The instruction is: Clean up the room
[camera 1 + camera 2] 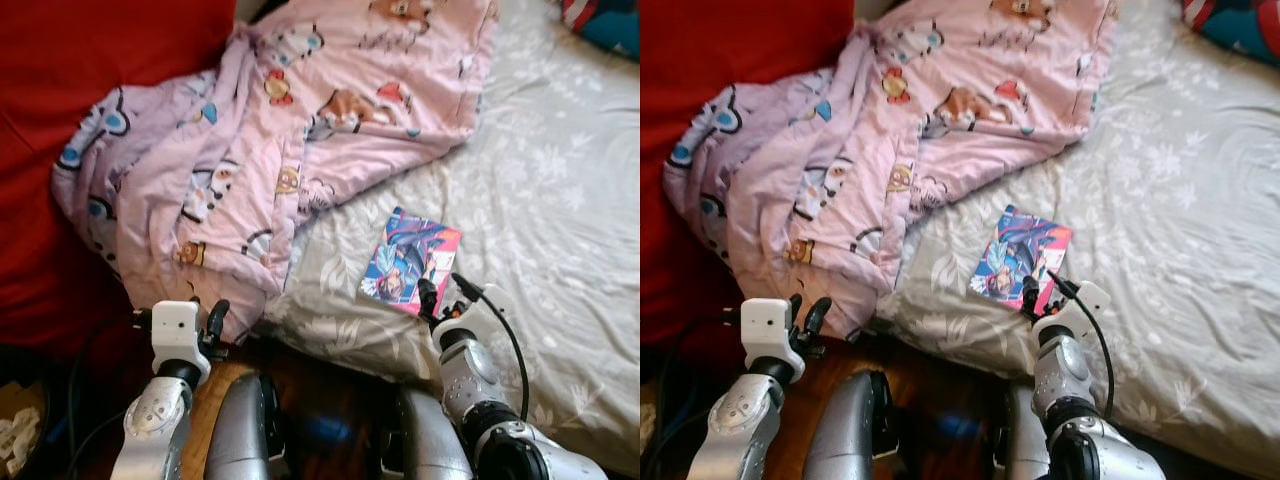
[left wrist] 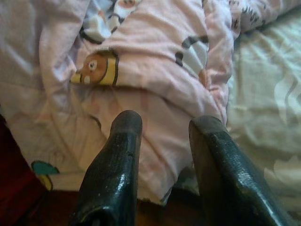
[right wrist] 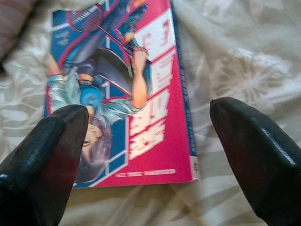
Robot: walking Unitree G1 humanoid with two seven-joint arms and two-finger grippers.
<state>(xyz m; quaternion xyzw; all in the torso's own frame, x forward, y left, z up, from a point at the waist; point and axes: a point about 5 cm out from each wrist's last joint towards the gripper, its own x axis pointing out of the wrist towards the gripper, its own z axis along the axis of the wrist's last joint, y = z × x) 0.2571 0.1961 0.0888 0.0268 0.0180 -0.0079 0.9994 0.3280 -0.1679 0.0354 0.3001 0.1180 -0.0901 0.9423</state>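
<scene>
Step in hand: by my reading, the approach to pick up the flat pink-and-blue comic book (image 1: 410,262) from the grey floral bedsheet (image 1: 560,200)
Right gripper (image 3: 150,141): jaws spread wide, hovering at the book's near edge, holding nothing
Book relative to jaws: flat on the sheet, its near corner between the two black fingers (image 3: 42,155) and just ahead of them, not touched
Next move: likely lower, get a finger under the thin edge, then close
Left gripper (image 2: 164,160): jaws narrowly apart, empty, near the hanging edge of the crumpled pink cartoon-print blanket (image 1: 260,150)

Red cloth-covered surface left of bed; dark wood floor (image 1: 320,400) below.
</scene>
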